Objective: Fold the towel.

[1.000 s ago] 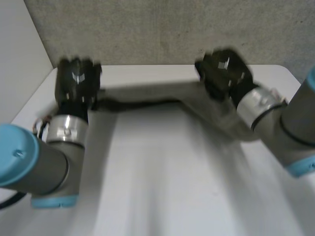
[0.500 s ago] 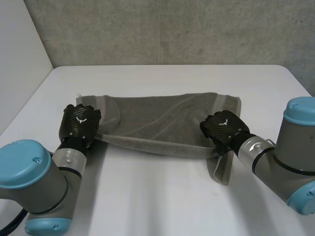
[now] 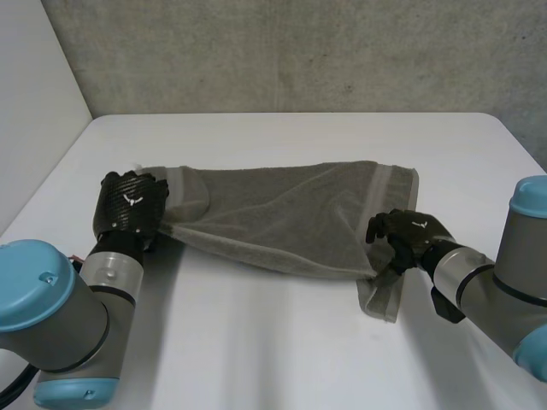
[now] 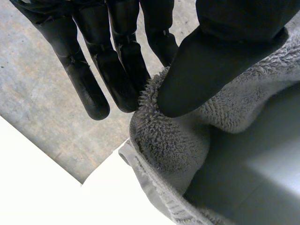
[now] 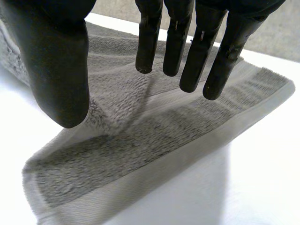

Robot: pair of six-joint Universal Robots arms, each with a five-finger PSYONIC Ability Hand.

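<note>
A grey towel (image 3: 282,213) lies across the middle of the white table (image 3: 273,359), folded over lengthwise, its right end hanging in a loose flap toward the near edge. My left hand (image 3: 128,205) is at the towel's left end. In the left wrist view its thumb (image 4: 206,70) pinches a bunched corner of the towel (image 4: 173,145) against the fingers. My right hand (image 3: 412,237) is just beside the towel's right end. In the right wrist view its fingers (image 5: 61,70) are straight and spread above the towel (image 5: 140,140), with nothing between them.
A grey concrete wall (image 3: 299,51) runs behind the table's far edge. Bare table top lies in front of the towel and beyond it.
Both hands came down and back from the far side, laying the towel on the table. The right hand has since let go of the right end and drawn back to the right.
</note>
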